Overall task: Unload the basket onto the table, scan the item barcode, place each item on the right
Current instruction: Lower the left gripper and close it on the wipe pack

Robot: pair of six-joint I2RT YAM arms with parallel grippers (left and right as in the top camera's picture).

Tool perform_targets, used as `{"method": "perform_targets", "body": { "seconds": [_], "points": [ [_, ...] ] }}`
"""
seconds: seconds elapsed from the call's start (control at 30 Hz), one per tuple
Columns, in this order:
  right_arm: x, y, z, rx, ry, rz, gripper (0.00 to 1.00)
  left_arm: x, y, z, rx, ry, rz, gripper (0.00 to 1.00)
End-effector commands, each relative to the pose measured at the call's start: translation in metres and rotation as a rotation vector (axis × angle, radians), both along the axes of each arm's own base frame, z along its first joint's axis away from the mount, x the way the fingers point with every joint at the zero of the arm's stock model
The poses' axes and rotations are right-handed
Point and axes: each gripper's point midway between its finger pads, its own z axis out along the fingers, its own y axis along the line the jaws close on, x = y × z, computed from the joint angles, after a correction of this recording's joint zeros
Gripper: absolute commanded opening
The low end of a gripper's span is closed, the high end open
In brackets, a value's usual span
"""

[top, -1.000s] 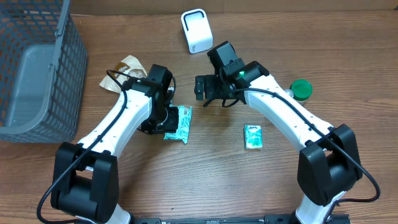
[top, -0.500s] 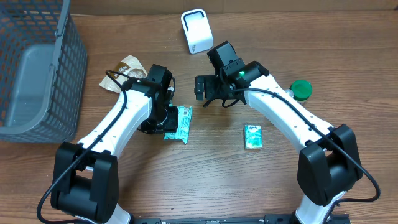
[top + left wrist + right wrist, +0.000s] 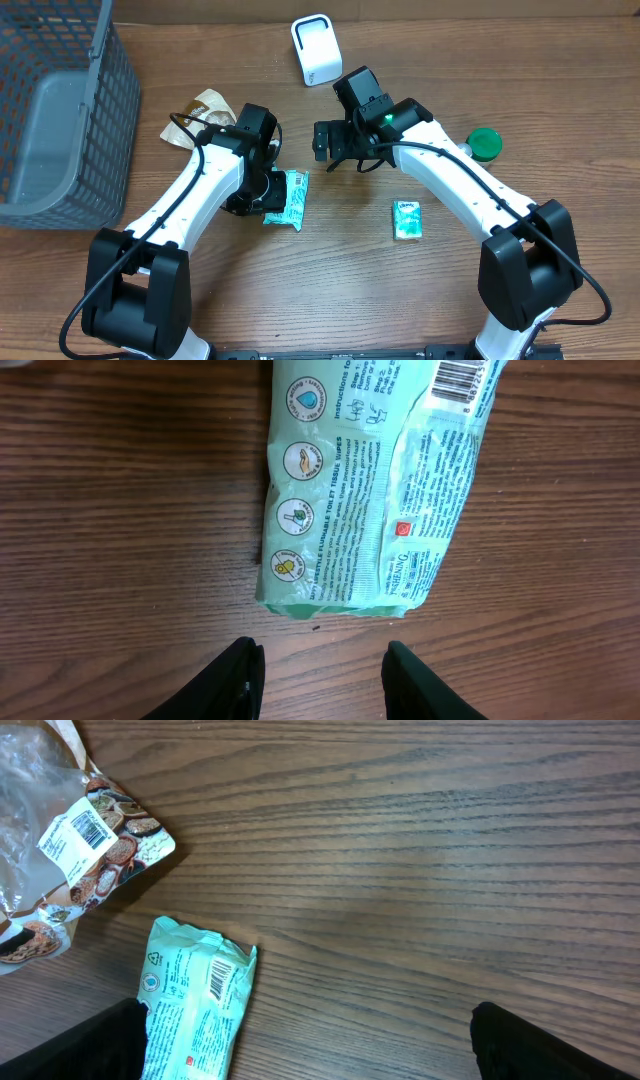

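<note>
A mint-green wipes pack [image 3: 289,200] lies flat on the wooden table, printed side up. In the left wrist view the pack [image 3: 365,490] lies just beyond my fingertips, with a barcode [image 3: 466,374] at its far end. My left gripper [image 3: 262,200] [image 3: 322,682] hovers at the pack's near end, open, with only bare wood between its fingers. My right gripper [image 3: 340,152] [image 3: 310,1050] stands wide open above the table, right of the pack [image 3: 195,1012], whose barcode [image 3: 218,982] faces up. The white scanner [image 3: 316,50] stands at the back.
A grey mesh basket [image 3: 60,120] fills the far left. A brown bread bag [image 3: 203,110] [image 3: 75,850] lies behind the left arm. A small tissue pack [image 3: 407,220] and a green lid [image 3: 485,145] sit on the right side.
</note>
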Motion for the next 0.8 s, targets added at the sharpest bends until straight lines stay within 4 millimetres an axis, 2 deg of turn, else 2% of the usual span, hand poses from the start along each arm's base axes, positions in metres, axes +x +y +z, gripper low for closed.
{"method": "perform_targets", "body": {
  "seconds": [0.0, 0.77],
  "points": [
    [0.0017, -0.0019, 0.0001, -0.003, -0.007, -0.005, 1.00, -0.0024, 0.0009, -0.0019, 0.015, 0.001, 0.006, 0.42],
    [0.0017, -0.0019, 0.0001, -0.003, -0.007, -0.005, 1.00, -0.0012, 0.0044, -0.0024, 0.036, -0.006, 0.007, 0.44]
  ]
}}
